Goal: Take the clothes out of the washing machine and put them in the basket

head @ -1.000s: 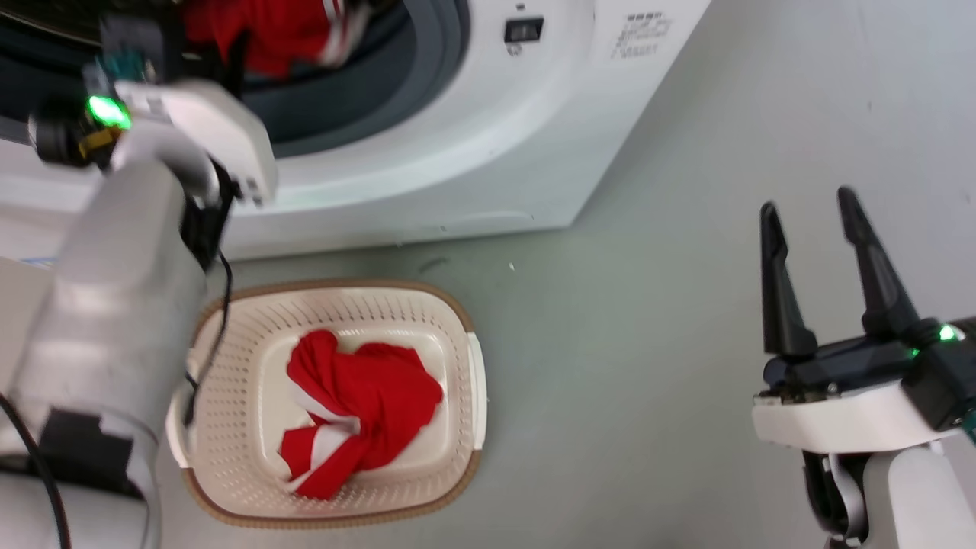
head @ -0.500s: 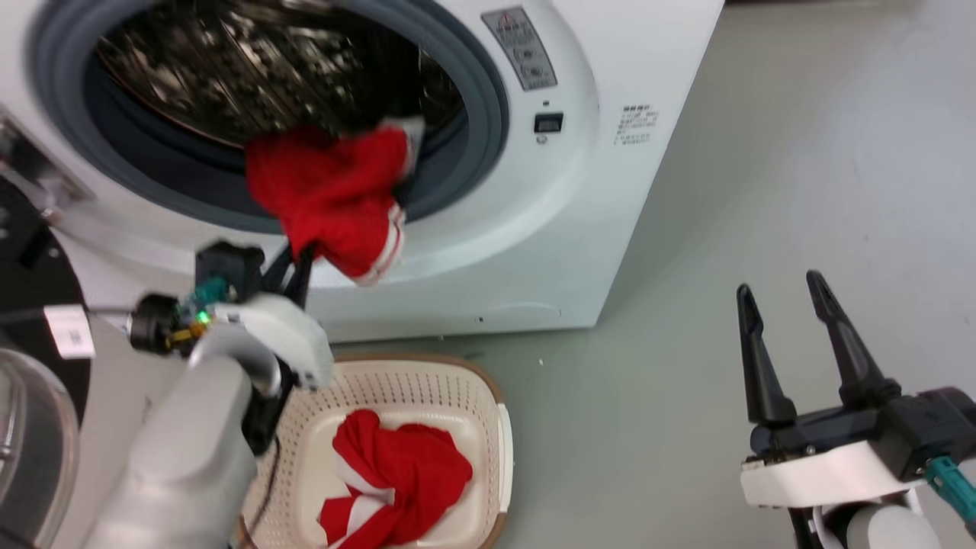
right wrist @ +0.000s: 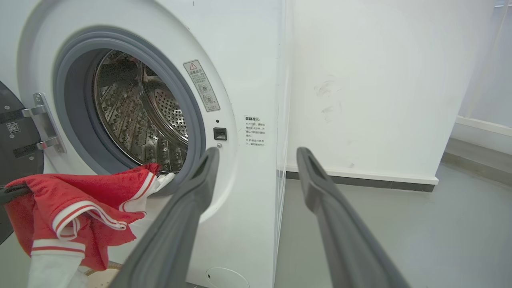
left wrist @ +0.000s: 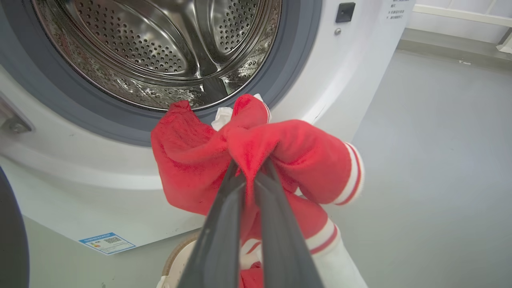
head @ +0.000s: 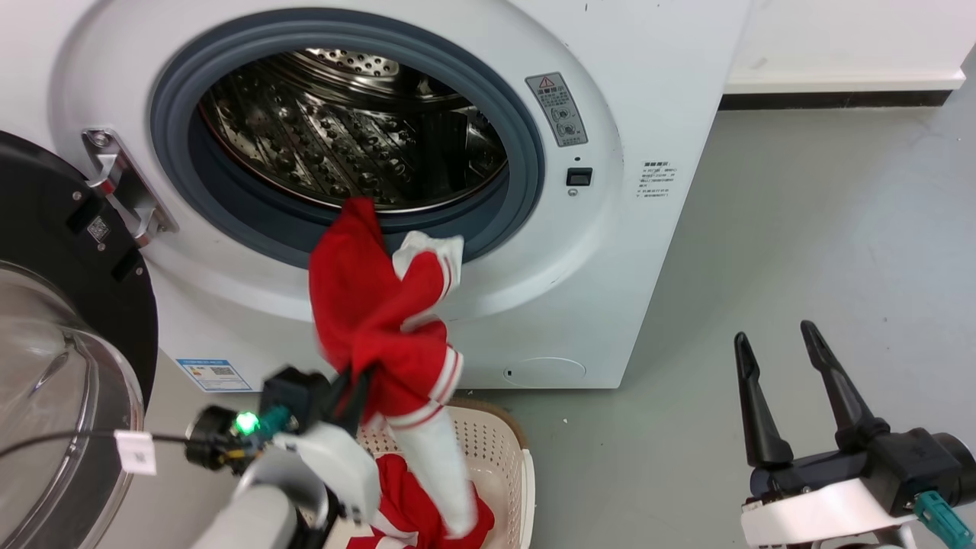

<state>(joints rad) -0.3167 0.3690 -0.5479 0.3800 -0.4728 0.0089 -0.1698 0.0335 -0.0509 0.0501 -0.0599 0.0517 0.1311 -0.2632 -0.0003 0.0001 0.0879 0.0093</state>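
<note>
My left gripper is shut on a red garment with white striped cuffs, holding it out in front of the washing machine. One end of the garment still drapes over the grey porthole rim; a white sleeve hangs down into the basket. Another red garment lies in the basket. The left wrist view shows the fingers pinching the red cloth before the steel drum. My right gripper stands open over the floor, nothing between its fingers.
The washer's black-rimmed glass door stands open at the left. Grey floor stretches right of the machine to a white wall with a dark skirting. A blue label sits low on the washer's front.
The head camera has tilted up, showing more of the drum. My left gripper has drawn the red garment out of the porthole and back over the basket. The right gripper stays open.
</note>
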